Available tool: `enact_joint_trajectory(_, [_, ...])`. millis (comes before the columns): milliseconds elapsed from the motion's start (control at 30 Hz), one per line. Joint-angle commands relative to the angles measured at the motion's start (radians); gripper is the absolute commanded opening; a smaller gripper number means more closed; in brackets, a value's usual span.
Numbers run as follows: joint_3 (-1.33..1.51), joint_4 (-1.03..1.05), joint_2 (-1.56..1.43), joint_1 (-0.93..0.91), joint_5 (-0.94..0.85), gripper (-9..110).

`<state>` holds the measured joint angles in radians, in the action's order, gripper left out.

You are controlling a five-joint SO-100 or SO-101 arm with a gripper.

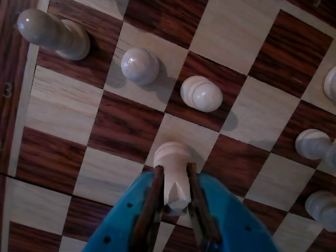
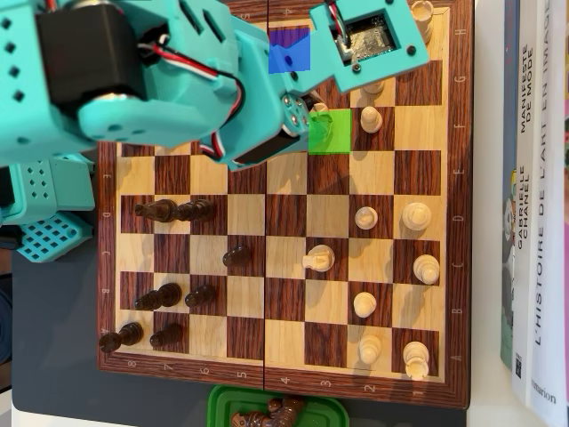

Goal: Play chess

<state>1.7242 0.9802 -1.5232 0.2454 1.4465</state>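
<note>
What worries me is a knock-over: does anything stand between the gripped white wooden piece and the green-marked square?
Nothing visible does. In the overhead view the gripped piece is already over the green-marked square. In the wrist view the gripper clamps the white wooden piece, clear of the nearest white pawn.

Books [image 2: 533, 205] right of the chessboard [image 2: 284, 374], tray [image 2: 222, 405] below.

Overhead view: arm [image 2: 151, 80] covers the chessboard's [image 2: 284, 374] top-left squares and any pieces there; the gripper itself is hidden under it. Green box [image 2: 276, 411] of dark pieces is cut by the bottom edge, books [image 2: 538, 205] by the right edge. Wrist view: white pieces [image 1: 323, 210] at the right edge are cropped and blurred; the held piece's [image 1: 173, 157] base shows beyond the jaws.
</note>
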Motion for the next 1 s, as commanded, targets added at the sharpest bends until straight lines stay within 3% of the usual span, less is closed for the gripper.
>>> enact_joint_trajectory(0, [-0.049, -0.002, -0.006, -0.014, -0.003, 0])
enact_joint_trajectory(967, [-0.080, 0.000, 0.060, -0.018, -0.005, 0])
